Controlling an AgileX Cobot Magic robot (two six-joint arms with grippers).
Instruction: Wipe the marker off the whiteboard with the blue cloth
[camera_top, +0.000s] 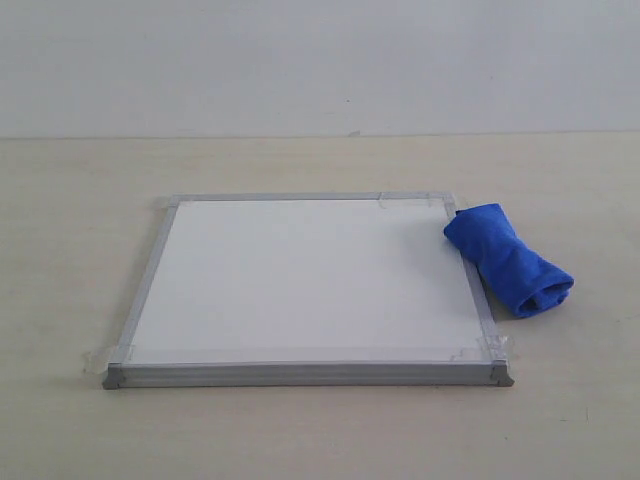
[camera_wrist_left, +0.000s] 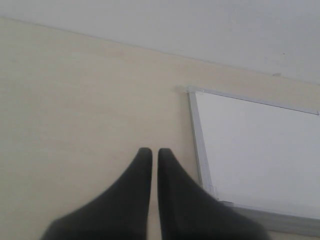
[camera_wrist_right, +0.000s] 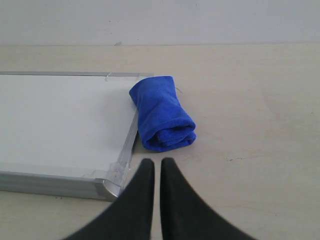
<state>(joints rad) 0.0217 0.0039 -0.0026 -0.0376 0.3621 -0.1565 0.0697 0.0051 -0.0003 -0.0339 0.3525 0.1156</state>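
Whiteboard (camera_top: 300, 280) cropped in both wrist views, only part of frame seen; face reads plain white, silver frame, taped corners. Blue cloth (camera_top: 508, 260): rolled fuzzy bundle on table (camera_top: 70, 200), against board's right edge by far corner. Left gripper (camera_wrist_left: 151, 151) & right gripper (camera_wrist_right: 154, 161): blurry, fingers near-closed w/ thin slit, holding nothing.

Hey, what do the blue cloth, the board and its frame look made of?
Blue cloth: soft microfibre-like fabric, going by its fuzzy nap and thick roll. Whiteboard: smooth white coated panel, faintly glossy. Its frame: likely brushed aluminium, silver-grey with a dull sheen.
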